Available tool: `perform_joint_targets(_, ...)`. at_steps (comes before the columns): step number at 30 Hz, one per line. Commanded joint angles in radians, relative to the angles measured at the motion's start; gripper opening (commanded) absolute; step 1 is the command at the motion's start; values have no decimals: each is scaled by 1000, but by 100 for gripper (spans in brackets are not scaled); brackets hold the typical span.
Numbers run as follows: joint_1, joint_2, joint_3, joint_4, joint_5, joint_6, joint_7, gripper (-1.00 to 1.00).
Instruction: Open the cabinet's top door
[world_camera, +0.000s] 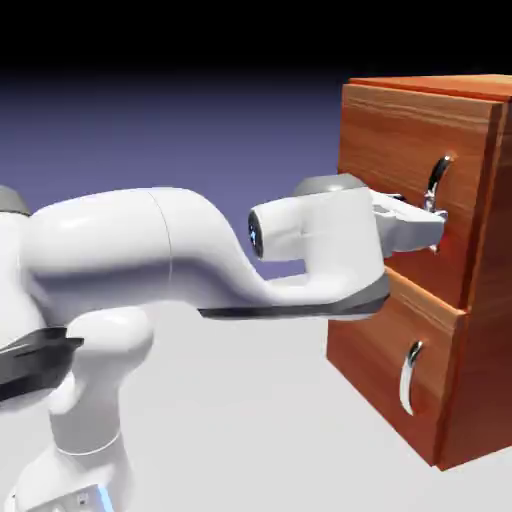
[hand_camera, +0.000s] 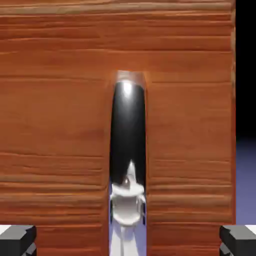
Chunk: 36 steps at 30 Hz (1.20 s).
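Between the widely spread fingertips (hand_camera: 128, 242), ahead of them, the top door's curved silver handle (hand_camera: 128, 130) runs upright on the wood-grain cabinet's (world_camera: 485, 250) upper panel (hand_camera: 60, 125); closing across that long axis should grip it.

Wood grain and shine
Reddish-brown wood-grain top door (hand_camera: 60, 115) with pale streaks; curved metal handle (hand_camera: 128, 130), black with silvery highlights; glossy white robot arm (world_camera: 110, 240).

no readable text, labels, brands, numbers or signs in either view
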<state>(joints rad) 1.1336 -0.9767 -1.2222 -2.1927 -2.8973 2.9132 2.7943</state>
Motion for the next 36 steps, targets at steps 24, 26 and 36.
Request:
perform_joint_targets(24, -778, 63, 697, -510, 437, -314, 93, -100)
perform_joint_targets(26, -842, 53, 770, -538, 491, -322, 94, -100)
perform_joint_targets(36, -1154, -25, 1132, -635, 774, -291, 95, -100)
